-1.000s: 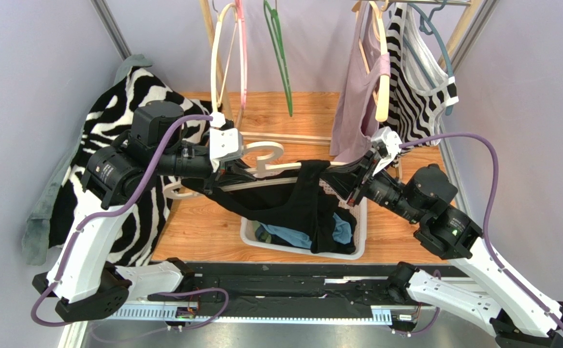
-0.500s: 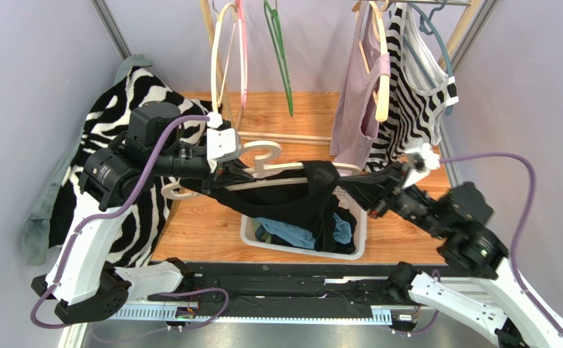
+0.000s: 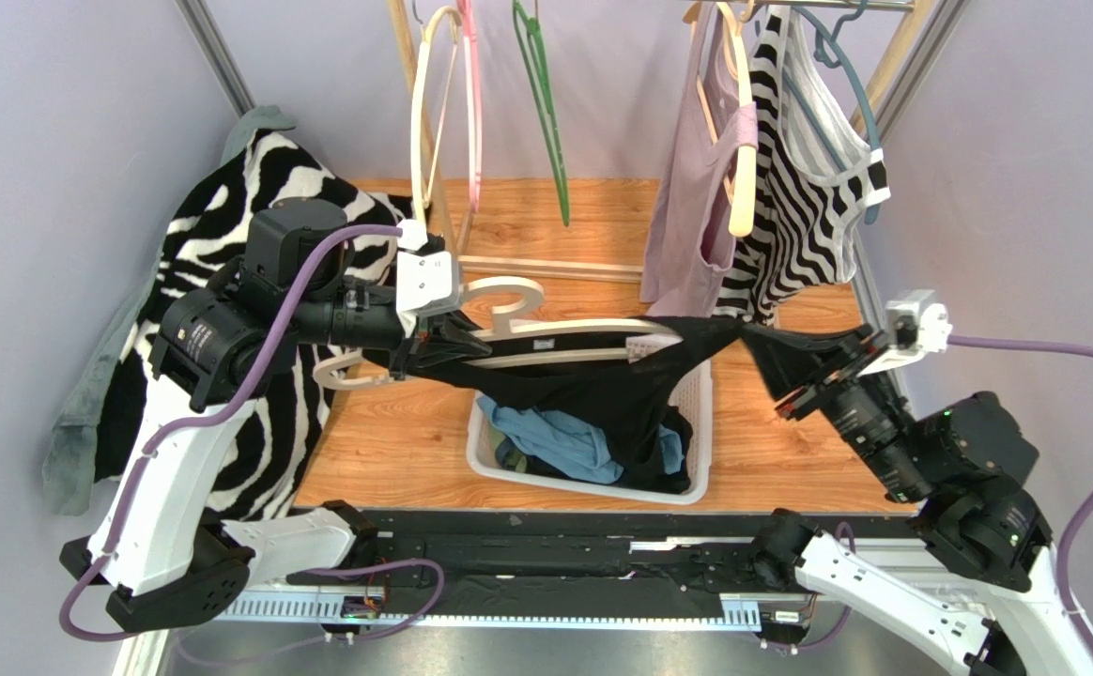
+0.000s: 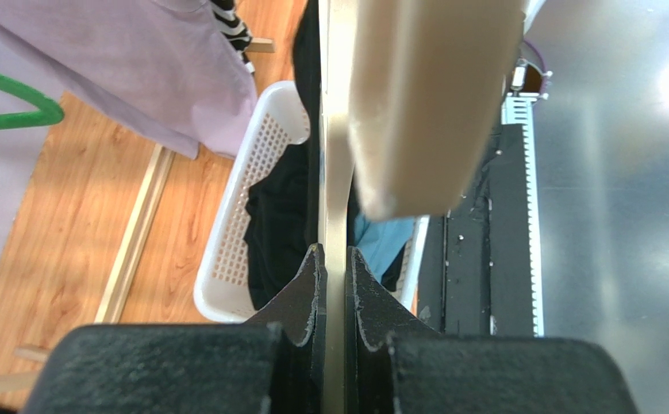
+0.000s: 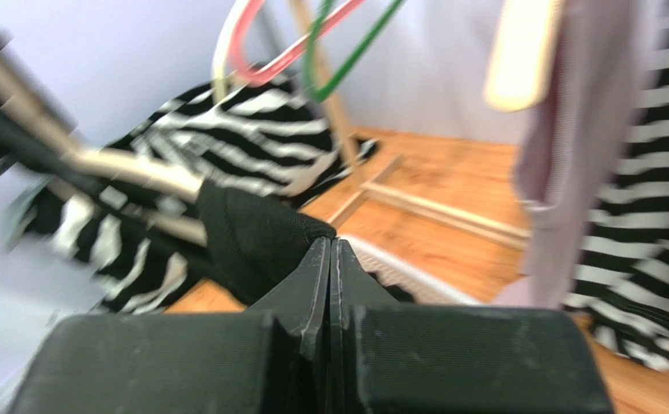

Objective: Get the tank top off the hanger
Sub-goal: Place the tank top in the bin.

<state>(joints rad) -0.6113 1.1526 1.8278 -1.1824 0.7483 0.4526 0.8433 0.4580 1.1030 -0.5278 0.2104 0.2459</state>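
Black tank top (image 3: 609, 395) dragged right | right pincer (image 5: 329, 245) grips it | left pincer (image 4: 334, 255) grips hanger (image 3: 504, 299)

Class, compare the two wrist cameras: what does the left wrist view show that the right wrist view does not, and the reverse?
Left wrist only: the left tool shut on the cream hanger, with blue clothing beyond. Right wrist only: the right tool pinching the black tank top, with the zebra-print cloth behind. Both: the lilac top and the green hanger.
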